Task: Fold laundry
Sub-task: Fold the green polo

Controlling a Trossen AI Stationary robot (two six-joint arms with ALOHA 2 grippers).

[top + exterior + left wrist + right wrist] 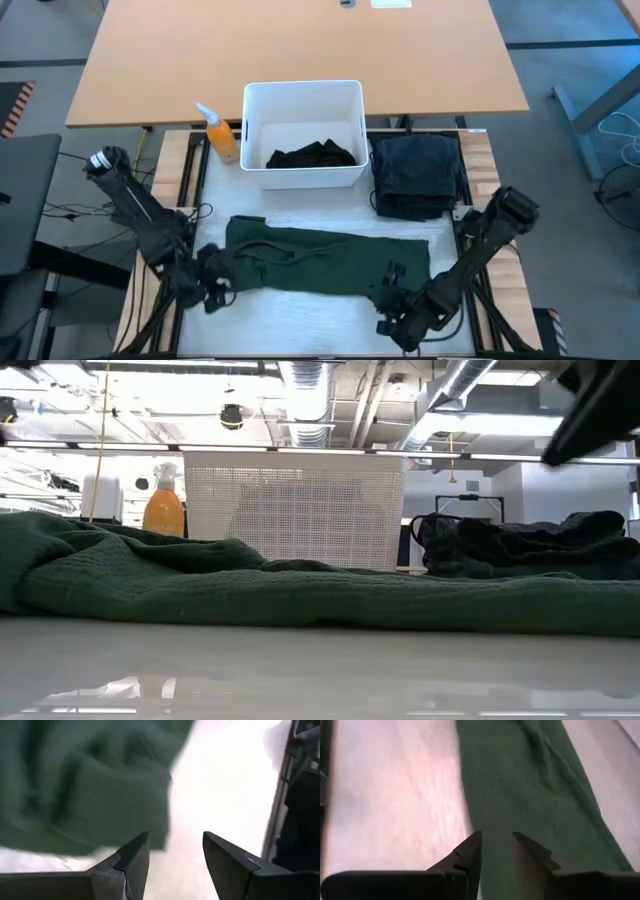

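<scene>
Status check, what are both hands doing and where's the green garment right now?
Left hand open at green garment left end. Right hand open, empty, over its right end. Garment flat on table. Nothing in the way.

**Worktop layout: one garment spread in front, bin and pile behind**

A long garment (325, 262) lies spread across the worktop (300, 305), running from the left side to the right. Behind it, at the middle, stands the bin (303, 133), with a bundle of clothing (313, 155) lying in it. A spray bottle (221, 135) stands just left of the bin. Right of the bin, a folded pile (416, 175) rests on the worktop, near the spread garment's far right corner. The left claw (212, 290) sits at the garment's left end, toward the near edge. The right claw (392, 318) sits by the garment's near edge on the right. A second table (295, 55) stands behind the worktop.
</scene>
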